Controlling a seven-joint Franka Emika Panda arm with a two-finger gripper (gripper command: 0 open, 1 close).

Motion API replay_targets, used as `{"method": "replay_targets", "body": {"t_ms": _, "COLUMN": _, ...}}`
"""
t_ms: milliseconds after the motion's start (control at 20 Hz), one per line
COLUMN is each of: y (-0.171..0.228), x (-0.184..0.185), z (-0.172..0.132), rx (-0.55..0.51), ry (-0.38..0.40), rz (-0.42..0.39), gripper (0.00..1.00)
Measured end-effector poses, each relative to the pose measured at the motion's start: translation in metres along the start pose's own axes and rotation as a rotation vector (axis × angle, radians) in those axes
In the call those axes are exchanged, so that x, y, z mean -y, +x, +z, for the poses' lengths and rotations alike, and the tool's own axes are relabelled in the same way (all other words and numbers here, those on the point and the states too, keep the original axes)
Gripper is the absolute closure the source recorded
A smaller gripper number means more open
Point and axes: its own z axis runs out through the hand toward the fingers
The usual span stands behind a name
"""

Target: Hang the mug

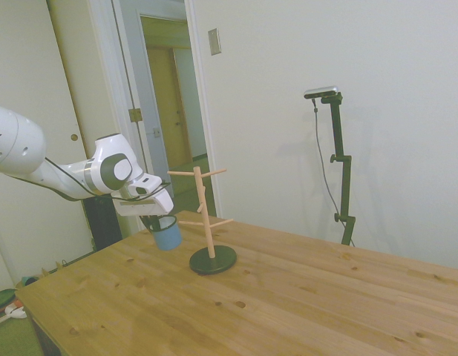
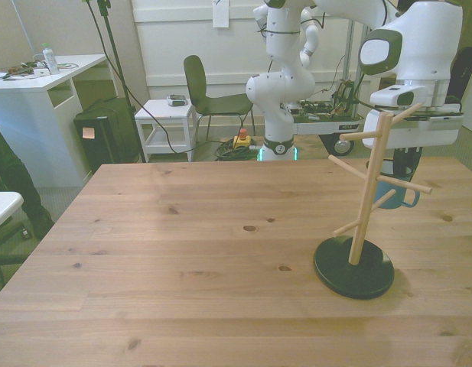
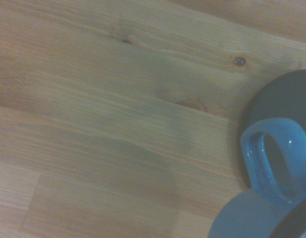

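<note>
Mug (image 1: 167, 236) hangs in the air above the worktop (image 1: 288, 297), held at its rim by the gripper (image 1: 156, 220), whose dark fingers (image 1: 151, 221) pinch the mug's wall. It sits upright, long axis vertical, mouth up. In the wrist view its handle (image 3: 272, 163) sticks out sideways toward the dark round base (image 3: 286, 96) of the peg stand (image 1: 206, 222). In the front view the mug (image 2: 396, 191) shows behind the stand's pegs (image 2: 373, 164), close to them; whether it touches one cannot be told.

The worktop is pale pine planks with dark knots, and the stand is near its middle in the side view, toward the front view's right edge. Around it: cream walls and an open doorway (image 1: 173, 111) in the side view; a white desk (image 2: 37, 84), a dark chair (image 2: 209, 95) and a small white cart (image 2: 167, 122) beyond the far edge in the front view.
</note>
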Motion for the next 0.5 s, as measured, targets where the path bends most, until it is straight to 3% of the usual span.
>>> {"method": "replay_targets", "body": {"t_ms": 500, "y": 0.0072, "x": -0.0039, "z": 0.0036, "rx": 0.010, "ry": 0.001, "rz": -0.003, "gripper": 1.00}}
